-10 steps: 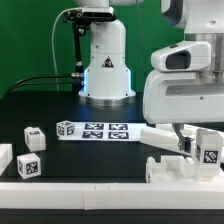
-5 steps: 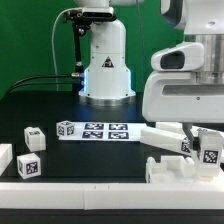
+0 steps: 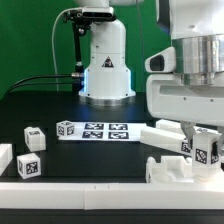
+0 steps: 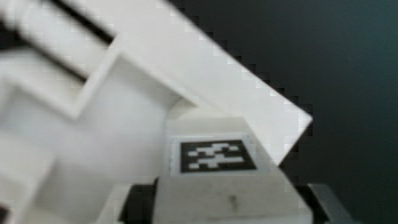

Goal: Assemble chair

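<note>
So the end effector (image 3: pixel 206 143) is over on the exterior view's right, down low by the chair parts, and it's closed on a white chair block (image 3: pixel 208 152) with a black-and-white tag on its face. The wrist view backs that up: the same tagged block (image 4: pixel 217 150) sits right between the two fingers (image 4: pixel 153 205), filling the gap, with the end effector (image 4: pixel 222 200) hugging it from both sides. Behind the block in that view there's a big white chair panel (image 4: pixel 187 80) with raised ribs, a bit blurry, lying on the black surface (image 4: pixel 329 50). In the exterior view the held block stands upright just above a chunky white chair base piece (image 3: pixel 178 171) at the front right, and a white chair bar (image 3: pixel 160 134) lies tilted just beside it toward the exterior view's left. Whether the block touches the base piece is hard to say from here. The rest of the surface (image 3: pixel 60 105) has the marker board (image 3: pixel 105 130) lying flat in the middle, a small tagged cube (image 3: pixel 66 128) just beside its left end, a second cube (image 3: pixel 33 137) further left, and a bigger tagged block (image 3: pixel 30 166) near the front. The robot base (image 3: pixel 105 65) sits at the back.
</note>
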You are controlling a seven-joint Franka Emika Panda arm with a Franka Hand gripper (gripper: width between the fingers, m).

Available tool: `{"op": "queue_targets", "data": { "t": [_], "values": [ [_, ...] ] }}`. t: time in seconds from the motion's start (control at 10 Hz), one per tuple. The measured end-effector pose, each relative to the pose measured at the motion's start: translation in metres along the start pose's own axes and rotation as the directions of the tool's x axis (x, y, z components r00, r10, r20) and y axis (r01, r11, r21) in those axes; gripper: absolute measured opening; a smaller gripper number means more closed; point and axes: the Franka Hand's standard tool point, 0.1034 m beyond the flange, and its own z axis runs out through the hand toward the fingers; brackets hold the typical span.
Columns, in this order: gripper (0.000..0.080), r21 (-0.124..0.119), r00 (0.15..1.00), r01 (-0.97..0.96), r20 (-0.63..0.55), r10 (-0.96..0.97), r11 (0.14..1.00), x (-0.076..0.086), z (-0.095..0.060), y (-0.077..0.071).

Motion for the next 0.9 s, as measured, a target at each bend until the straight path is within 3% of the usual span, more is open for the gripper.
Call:
{"op": "queue_targets", "data": {
  "t": [0.2, 0.4, 0.5, 0.6, 0.7, 0.8, 0.9],
  "values": [
    [0.0284, 0.004, 0.983, -0.178, 0.035, 0.178, 0.984, 0.0026, -0.0011, 0.0009],
    [0.0284, 0.002, 0.987, -0.161, 0.033, 0.160, 0.987, 0.0022, 0.0001, 0.0016],
    [0.0444, -0.002, 0.996, -0.085, 0.030, 0.085, 0.996, 0.0014, 0.0002, 0.0018],
    [0.0444, -0.012, 0.999, 0.029, 0.031, -0.029, 0.999, -0.0004, -0.0001, 0.0014],
    [0.0571, -0.023, 0.977, 0.211, 0.042, -0.210, 0.977, -0.0006, -0.0025, -0.0006],
    [0.0631, -0.043, 0.894, 0.447, 0.059, -0.444, 0.894, -0.0019, -0.0059, -0.0051],
    [0.0631, -0.035, 0.895, 0.445, 0.051, -0.443, 0.895, -0.0005, -0.0054, -0.0057]
  ]
}}
